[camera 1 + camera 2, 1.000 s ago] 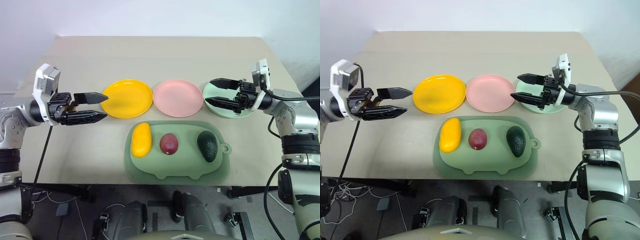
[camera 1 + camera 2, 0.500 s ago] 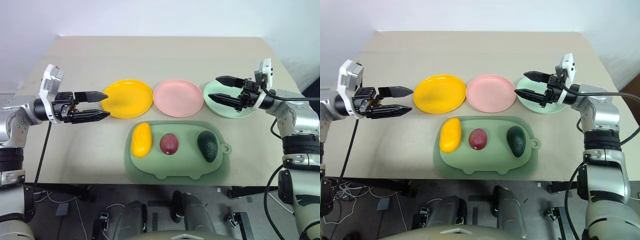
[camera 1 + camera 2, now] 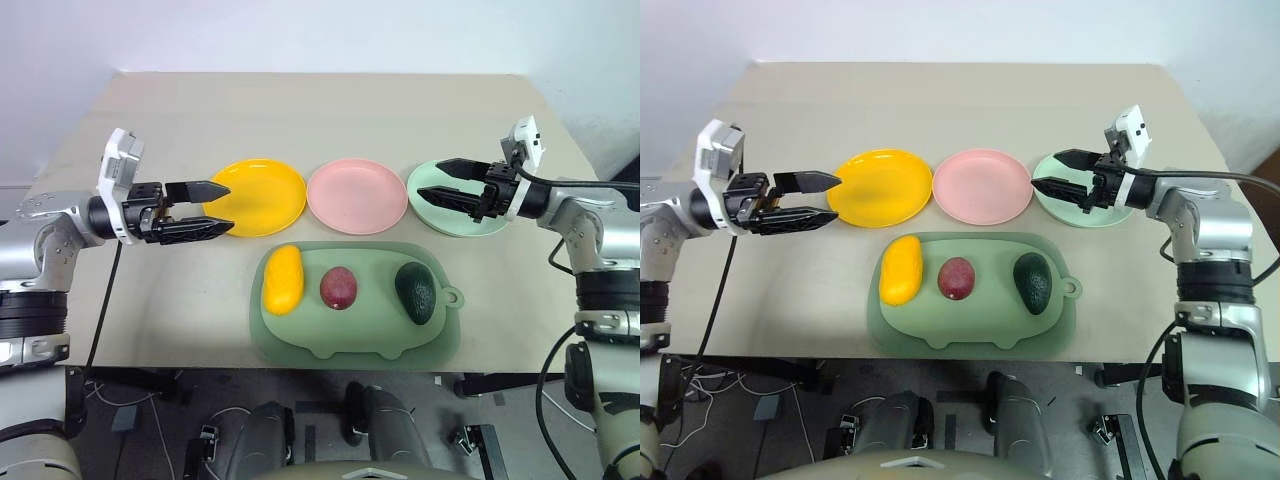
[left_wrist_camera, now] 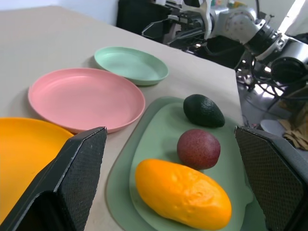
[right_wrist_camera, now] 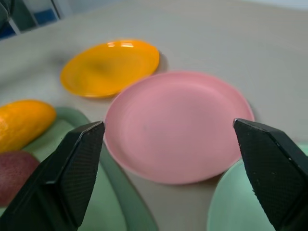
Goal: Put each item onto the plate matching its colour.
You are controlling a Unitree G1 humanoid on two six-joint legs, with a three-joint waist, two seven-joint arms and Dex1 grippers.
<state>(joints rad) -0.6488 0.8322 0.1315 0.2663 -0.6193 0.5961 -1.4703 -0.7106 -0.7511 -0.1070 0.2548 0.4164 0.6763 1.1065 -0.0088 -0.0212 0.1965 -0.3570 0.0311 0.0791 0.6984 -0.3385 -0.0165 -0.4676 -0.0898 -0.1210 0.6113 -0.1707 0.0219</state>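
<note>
Three items lie in a row on the sage-green mat [image 3: 355, 335]: a yellow mango [image 3: 283, 279] at the left, a round purple-red fruit [image 3: 338, 288] in the middle, and a dark green avocado [image 3: 415, 292] at the right. Behind the mat stand a yellow plate [image 3: 258, 197], a pink plate [image 3: 356, 196] and a green plate [image 3: 450, 222]. My left gripper [image 3: 230, 207] is open and empty, pointing sideways, with its tips at the yellow plate's left rim. Open and empty as well, my right gripper [image 3: 428, 180] hovers over the green plate's left part, pointing toward the pink plate.
The beige table [image 3: 320, 110] reaches far behind the plates. Its front edge runs just below the mat. The mat's small loop [image 3: 451, 296] sticks out at the right.
My left gripper has edged rightward to the yellow plate's rim. My right gripper has turned at the wrist and drawn slightly back to the right over the green plate. The fruits lie unmoved.
</note>
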